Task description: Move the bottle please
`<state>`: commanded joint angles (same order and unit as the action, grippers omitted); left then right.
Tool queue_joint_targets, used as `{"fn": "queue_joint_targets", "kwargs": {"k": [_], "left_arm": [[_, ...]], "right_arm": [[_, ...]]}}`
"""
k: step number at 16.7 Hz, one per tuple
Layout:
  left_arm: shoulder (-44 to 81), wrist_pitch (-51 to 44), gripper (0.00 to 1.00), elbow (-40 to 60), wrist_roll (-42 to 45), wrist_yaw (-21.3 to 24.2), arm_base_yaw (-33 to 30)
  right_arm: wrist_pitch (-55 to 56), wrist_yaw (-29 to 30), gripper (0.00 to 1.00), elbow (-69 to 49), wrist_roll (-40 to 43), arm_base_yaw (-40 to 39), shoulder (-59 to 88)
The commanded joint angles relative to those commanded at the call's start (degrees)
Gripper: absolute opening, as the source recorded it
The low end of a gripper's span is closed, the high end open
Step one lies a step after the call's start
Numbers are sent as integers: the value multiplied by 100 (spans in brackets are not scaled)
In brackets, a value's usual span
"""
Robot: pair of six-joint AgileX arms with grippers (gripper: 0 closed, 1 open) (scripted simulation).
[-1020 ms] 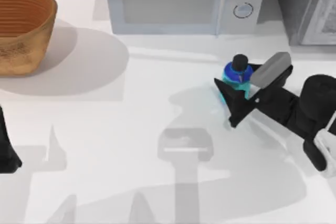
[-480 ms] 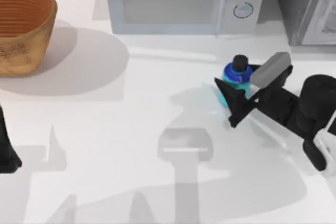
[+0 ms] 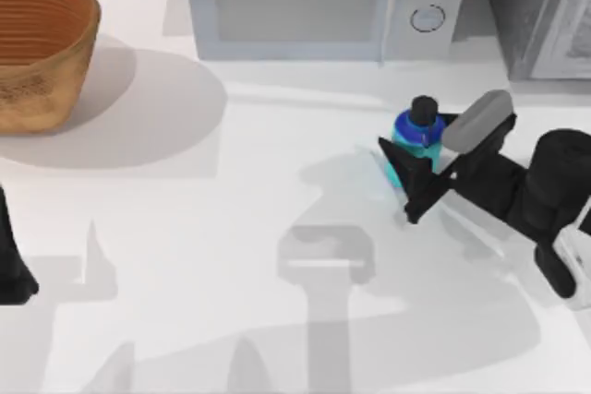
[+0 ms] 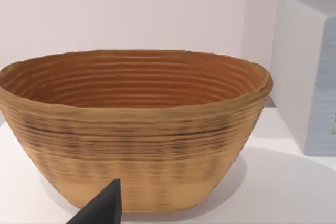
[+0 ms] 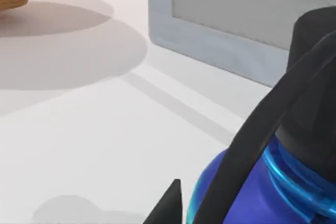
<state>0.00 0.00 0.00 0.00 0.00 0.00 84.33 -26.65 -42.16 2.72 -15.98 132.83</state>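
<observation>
Turquoise bottle [image 3: 412, 140] sits pinched in my right gripper [image 3: 413, 161] near the microwave [image 3: 314, 2]; a shallow hold could let it tip.

A wide woven basket [image 4: 134, 129] stands upright on the white tabletop [image 4: 283, 187], its ribbed orange-brown inside open toward the camera and its outer wall paler tan near the base. Just in front of it, 1 dark pointed fingertip [image 4: 102, 207] of the left hand rises into sight. Beside the basket stands the pale grey side of a microwave [image 4: 310, 72], apart from it.
</observation>
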Motion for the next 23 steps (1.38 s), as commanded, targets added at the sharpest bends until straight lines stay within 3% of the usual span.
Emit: {"fn": "queue_joint_targets", "kwargs": {"k": [4, 16, 19, 23], "left_arm": [[0, 0, 100, 0, 0, 0, 0], [0, 0, 100, 0, 0, 0, 0], [0, 0, 100, 0, 0, 0, 0], [0, 0, 100, 0, 0, 0, 0]], "right_arm": [[-760, -788, 0, -220, 519, 800, -57], [-5367, -5033, 0, -1064, 3378, 5373, -956], [-5836, -5468, 0, -1169, 3749, 5827, -1169], [-5869, -5499, 0, -1178, 3777, 5859, -1187]]}}
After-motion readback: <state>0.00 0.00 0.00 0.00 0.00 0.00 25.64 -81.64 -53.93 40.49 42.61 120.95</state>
